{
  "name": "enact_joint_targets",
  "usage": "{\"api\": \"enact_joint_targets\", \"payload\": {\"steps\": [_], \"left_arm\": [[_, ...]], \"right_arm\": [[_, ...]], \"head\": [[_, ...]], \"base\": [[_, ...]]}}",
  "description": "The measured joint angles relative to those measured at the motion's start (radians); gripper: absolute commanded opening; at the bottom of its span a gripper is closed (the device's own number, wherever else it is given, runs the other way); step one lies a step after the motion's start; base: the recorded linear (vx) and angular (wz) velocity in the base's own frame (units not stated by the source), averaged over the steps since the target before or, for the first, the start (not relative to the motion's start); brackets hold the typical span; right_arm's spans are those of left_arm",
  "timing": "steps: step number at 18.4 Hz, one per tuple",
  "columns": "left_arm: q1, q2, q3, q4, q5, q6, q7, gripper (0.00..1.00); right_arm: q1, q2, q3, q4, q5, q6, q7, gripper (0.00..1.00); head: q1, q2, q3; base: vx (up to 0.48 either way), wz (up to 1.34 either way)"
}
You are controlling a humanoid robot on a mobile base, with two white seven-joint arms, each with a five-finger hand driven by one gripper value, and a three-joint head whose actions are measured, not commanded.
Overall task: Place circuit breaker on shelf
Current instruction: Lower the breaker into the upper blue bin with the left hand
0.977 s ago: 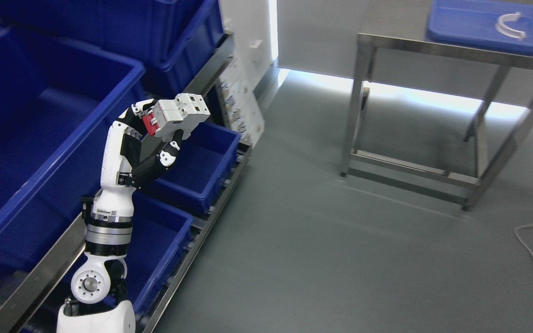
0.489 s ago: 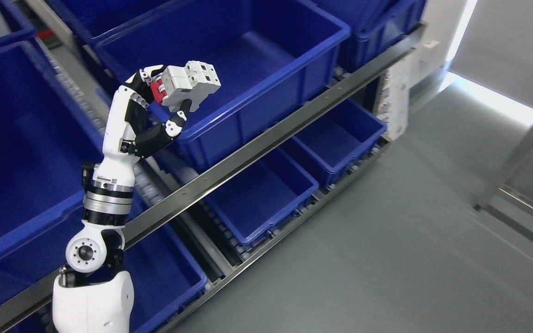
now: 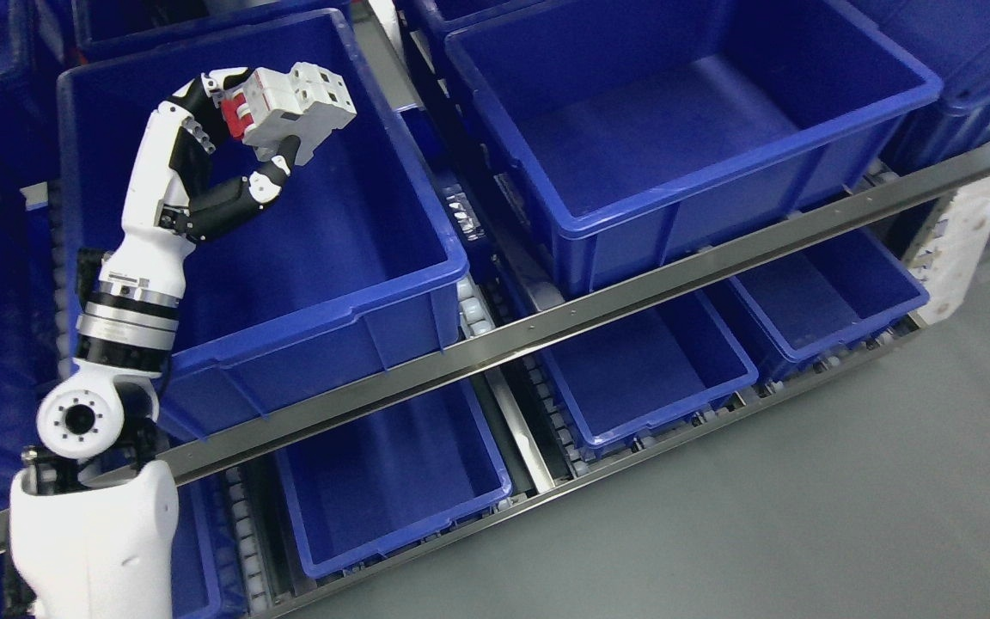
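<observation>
Carry step: left hand (image 3: 229,129) gripping circuit breaker (image 3: 293,103) over upper-left blue bin (image 3: 426,284); next, lower and release inside.

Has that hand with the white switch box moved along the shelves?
Yes. The left hand with the circuit breaker now hangs over a big upper bin.

White-and-black left hand (image 3: 233,137), white circuit breaker (image 3: 293,101) with red switches, deep blue bins (image 3: 306,284), silver shelf rail (image 3: 632,288), grey floor (image 3: 804,516)
</observation>
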Motion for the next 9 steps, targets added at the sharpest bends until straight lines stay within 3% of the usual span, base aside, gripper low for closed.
{"api": "enact_joint_targets", "payload": {"steps": [4, 9], "left_arm": [[-0.083, 0.115, -0.035, 0.029, -0.031, 0.093, -0.038, 0.1], [-0.197, 0.198, -0.129, 0.12, -0.205, 0.117, -0.208, 0.11]], "right_arm": [[0.0, 0.0, 0.0, 0.0, 0.0, 0.0, 0.0, 1.0], [0.0, 0.0, 0.0, 0.0, 0.0, 0.0, 0.001, 1.0]], "head": [[0.0, 0.0, 0.0], [0.0, 0.0, 0.0]], "base": [[0.037, 0.29], [0.022, 0.14]]}}
